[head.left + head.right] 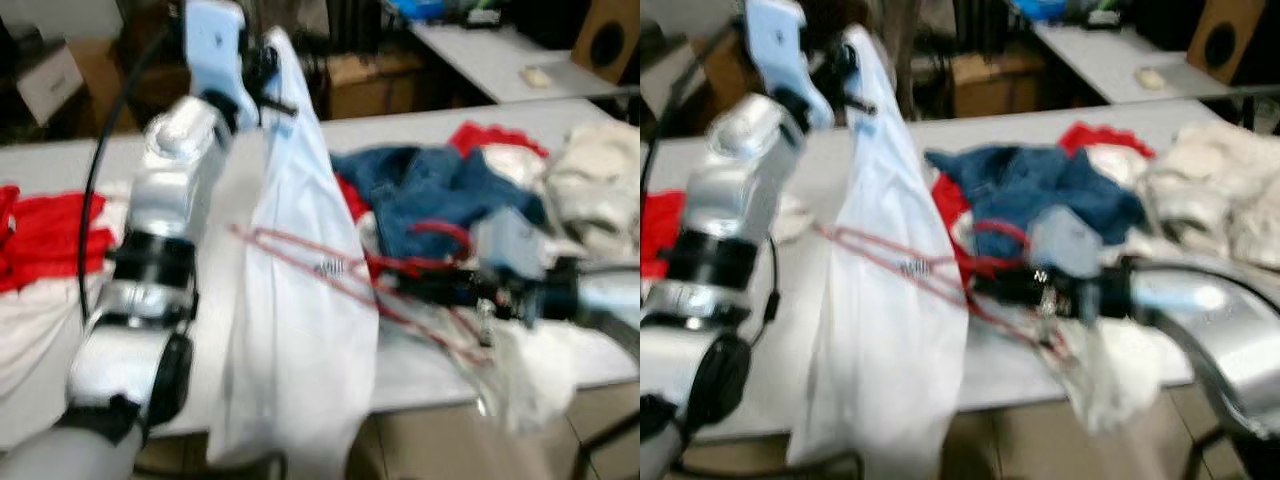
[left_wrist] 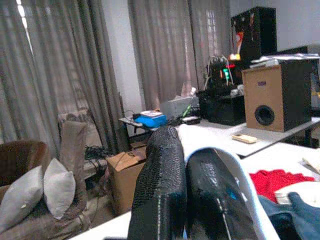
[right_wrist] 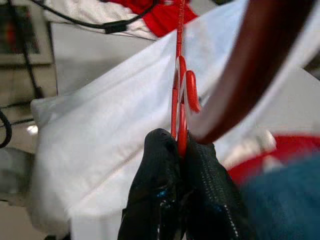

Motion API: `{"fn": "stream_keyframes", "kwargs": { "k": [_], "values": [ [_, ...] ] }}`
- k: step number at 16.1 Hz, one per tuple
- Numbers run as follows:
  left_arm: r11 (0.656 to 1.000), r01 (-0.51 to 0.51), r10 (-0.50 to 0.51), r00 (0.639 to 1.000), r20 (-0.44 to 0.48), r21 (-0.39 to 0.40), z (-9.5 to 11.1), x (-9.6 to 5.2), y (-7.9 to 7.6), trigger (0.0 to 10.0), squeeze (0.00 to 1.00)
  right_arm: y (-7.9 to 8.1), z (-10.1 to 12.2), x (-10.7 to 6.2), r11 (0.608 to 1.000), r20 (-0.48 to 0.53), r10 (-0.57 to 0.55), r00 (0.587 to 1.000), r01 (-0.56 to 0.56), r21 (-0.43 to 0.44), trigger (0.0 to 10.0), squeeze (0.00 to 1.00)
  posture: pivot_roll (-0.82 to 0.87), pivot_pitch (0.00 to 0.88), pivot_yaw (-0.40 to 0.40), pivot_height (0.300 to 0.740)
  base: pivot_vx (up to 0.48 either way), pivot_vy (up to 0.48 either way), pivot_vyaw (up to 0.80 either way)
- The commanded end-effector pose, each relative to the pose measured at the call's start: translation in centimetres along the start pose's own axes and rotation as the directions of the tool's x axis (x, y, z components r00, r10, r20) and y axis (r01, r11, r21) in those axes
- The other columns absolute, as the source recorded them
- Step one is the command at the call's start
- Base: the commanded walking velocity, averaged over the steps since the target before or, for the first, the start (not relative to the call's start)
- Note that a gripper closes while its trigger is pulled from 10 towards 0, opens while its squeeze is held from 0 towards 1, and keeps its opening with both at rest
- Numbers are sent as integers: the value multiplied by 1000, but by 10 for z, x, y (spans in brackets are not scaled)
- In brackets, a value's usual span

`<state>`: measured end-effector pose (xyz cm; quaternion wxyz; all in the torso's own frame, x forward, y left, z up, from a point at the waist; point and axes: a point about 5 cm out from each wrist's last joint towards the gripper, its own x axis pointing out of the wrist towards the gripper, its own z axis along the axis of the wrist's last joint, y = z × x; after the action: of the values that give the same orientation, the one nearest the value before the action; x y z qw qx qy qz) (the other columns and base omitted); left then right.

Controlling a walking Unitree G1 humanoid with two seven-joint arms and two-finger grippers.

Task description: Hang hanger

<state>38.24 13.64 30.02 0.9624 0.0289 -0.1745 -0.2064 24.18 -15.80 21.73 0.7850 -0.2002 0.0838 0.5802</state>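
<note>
Pinching the white shirt [image 1: 300,300] above the table edge [image 1: 420,395], left tool [image 2: 182,165]; right tool [image 3: 180,150] grips the red hanger [image 3: 179,100].

The counter [image 1: 60,160] ran across the scene. The left pincer [image 1: 262,75] was raised over its far side, pinching a shirt [image 1: 300,300] that hung down past the near edge. The right pincer [image 1: 1005,285] was to the right, clamped on a wire hanger [image 1: 330,275] lying across the shirt's front. Jeans [image 1: 450,195] lay behind it, among other garments. A speaker [image 2: 275,97] stood on a table beyond.
</note>
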Motion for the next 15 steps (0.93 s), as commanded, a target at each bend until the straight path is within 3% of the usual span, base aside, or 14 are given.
{"fn": "stream_keyframes", "kwargs": {
  "k": [1,3,4,5,6,7,8,9,11,12,13,14,15],
  "values": [
    [1000,25,-25,998,58,7,17,-2,0,10000,0,-6,-2,4,1000,-30,5,1000,-6,-26,10000,0,-166,0,62,740,0,0,0],
    [996,85,-86,988,126,13,33,-4,-5,10000,0,-22,-1,14,997,-64,-45,997,40,-71,10000,0,-165,0,55,740,0,0,0],
    [991,135,-134,968,212,10,53,-6,-9,10000,0,-49,5,22,981,-78,-158,984,147,-126,10000,0,-159,0,46,740,0,0,0],
    [989,146,-144,960,241,7,60,-8,-10,10000,0,-59,8,25,972,-79,-198,977,185,-145,10000,0,-159,0,46,740,0,0,0],
    [987,160,-143,931,337,-23,84,-11,-9,10000,0,-93,24,27,919,-40,-337,941,320,-229,10000,0,-152,0,40,740,0,0,0],
    [986,164,-126,876,466,-42,114,-16,-5,10000,0,-142,72,13,735,175,-602,779,627,-259,10000,0,-143,0,32,740,0,0,0],
    [984,167,-106,845,523,-69,126,-20,-2,10000,0,-158,108,-6,632,370,-679,634,761,-146,10000,0,-136,0,26,740,0,0,0],
    [981,174,-97,825,557,-87,133,-24,0,10000,0,-162,128,-18,611,474,-669,573,787,-89,10000,0,-135,0,24,740,0,0,0],
    [978,185,-106,834,542,-94,126,-26,-4,10000,0,-162,120,-12,648,418,-633,652,741,-176,10000,0,-135,0,18,740,0,0,0],
    [978,183,-109,858,502,-102,114,-24,-9,10000,0,-159,103,-4,678,359,-607,709,698,-231,10000,0,-137,0,19,740,0,0,0],
    [977,172,-99,891,443,-129,95,-21,-16,10000,0,-150,80,6,739,287,-549,785,616,-274,10000,0,-141,0,22,740,0,0,0],
    [974,165,-91,910,405,-153,84,-20,-21,10000,0,-145,64,13,776,249,-499,830,556,-299,10000,0,-143,0,27,740,0,0,0],
    [973,164,-88,915,394,-161,81,-20,-23,10000,0,-145,60,15,785,245,-483,841,539,-305,10000,0,-146,0,30,740,0,0,0]
  ]
}}
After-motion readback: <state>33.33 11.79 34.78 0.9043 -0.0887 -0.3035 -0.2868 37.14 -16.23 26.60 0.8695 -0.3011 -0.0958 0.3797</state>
